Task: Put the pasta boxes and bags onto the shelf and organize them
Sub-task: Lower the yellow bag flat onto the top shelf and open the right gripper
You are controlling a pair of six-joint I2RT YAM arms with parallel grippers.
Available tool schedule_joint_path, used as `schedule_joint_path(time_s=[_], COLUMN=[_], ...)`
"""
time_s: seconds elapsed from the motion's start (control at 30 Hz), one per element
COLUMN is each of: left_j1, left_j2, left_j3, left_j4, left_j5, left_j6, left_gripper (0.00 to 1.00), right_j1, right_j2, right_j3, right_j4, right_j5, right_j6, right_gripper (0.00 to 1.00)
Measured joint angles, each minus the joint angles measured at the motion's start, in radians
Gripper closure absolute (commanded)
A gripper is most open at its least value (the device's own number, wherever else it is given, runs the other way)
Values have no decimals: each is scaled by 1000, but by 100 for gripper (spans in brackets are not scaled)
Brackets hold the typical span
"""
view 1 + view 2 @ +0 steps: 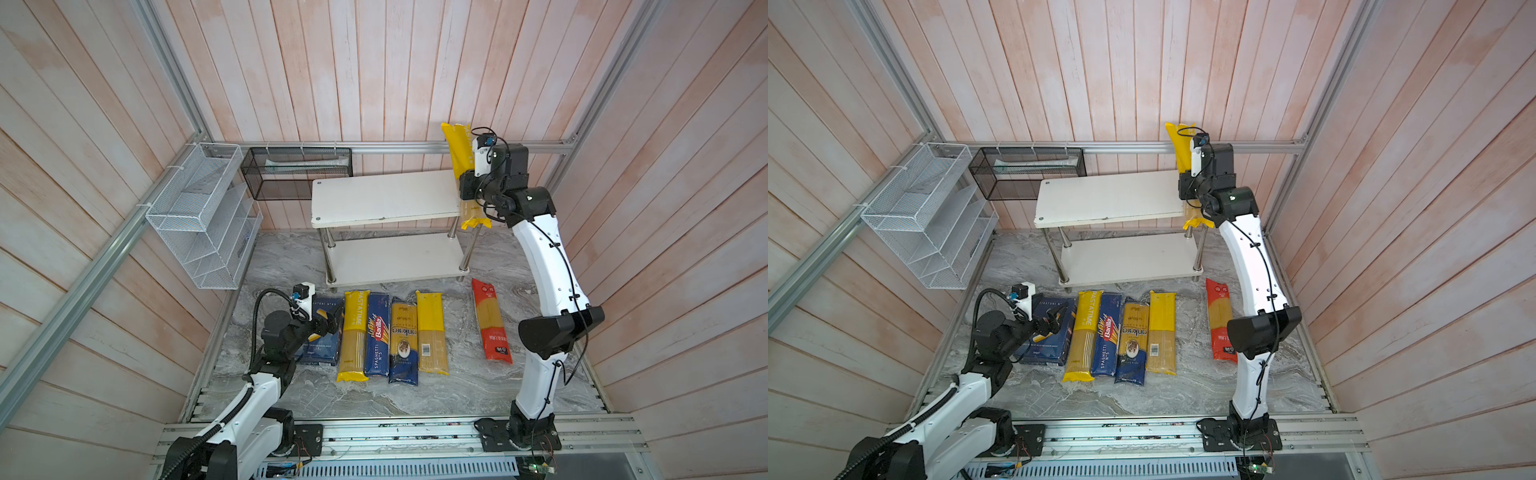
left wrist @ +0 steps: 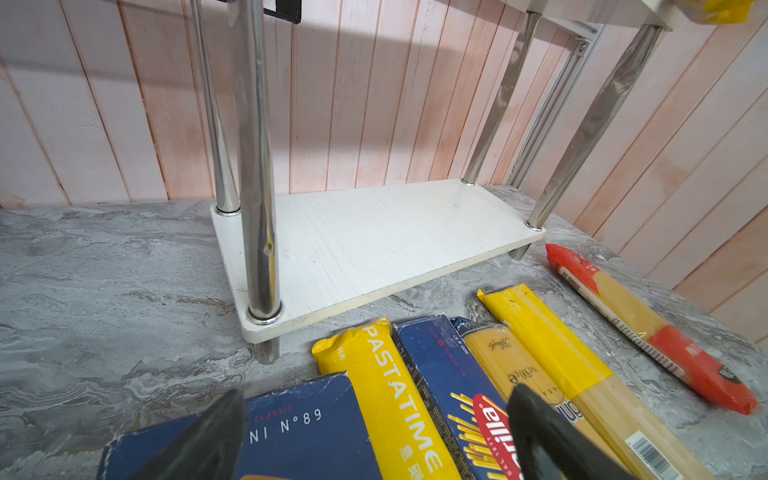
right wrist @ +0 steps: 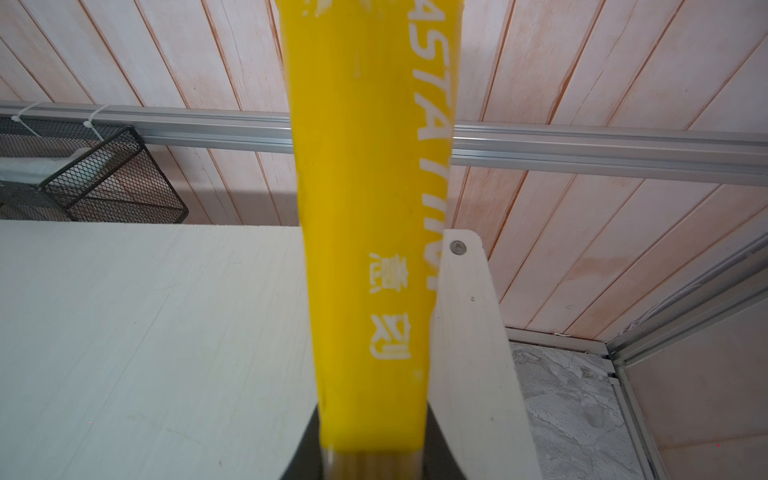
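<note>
My right gripper is shut on a yellow PASTATIME bag, held lengthwise over the right end of the shelf's top board. The lower board is bare. My left gripper hangs open low over the wide blue box. In a row in front of the shelf, to the right of that box, lie another yellow PASTATIME bag, the narrow Spaghetti box, a clear blue-ended bag and a barcoded yellow bag. A red bag lies apart.
A white wire rack hangs on the left wall. A black mesh basket hangs from the back rail, just left of the shelf's top board. The right arm's forearm rises beside the red bag.
</note>
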Motion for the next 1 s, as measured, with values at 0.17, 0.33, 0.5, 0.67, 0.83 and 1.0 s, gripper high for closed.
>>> schedule_joint_path(time_s=[0.17, 0.33, 0.5, 0.67, 0.83, 1.0], left_j1=[0, 0, 0, 0, 0, 0], left_j2=[0, 0, 0, -2, -2, -2], left_j3=[0, 0, 0, 0, 0, 0], left_j4=[0, 0, 0, 0, 0, 0], left_j5=[0, 0, 0, 0, 0, 0], left_j6=[0, 0, 0, 0, 0, 0], left_gripper=[0, 0, 0, 0, 1, 0], right_j1=[-2, -3, -3, -3, -3, -1], right_j2=[1, 18, 36, 36, 36, 19], right_j3=[0, 0, 0, 0, 0, -29], right_j4=[1, 11, 43, 61, 74, 87], right_j5=[0, 0, 1, 1, -35, -83], right_j6=[17, 29, 39, 42, 32, 18], right_gripper=[77, 67, 61, 58, 55, 54])
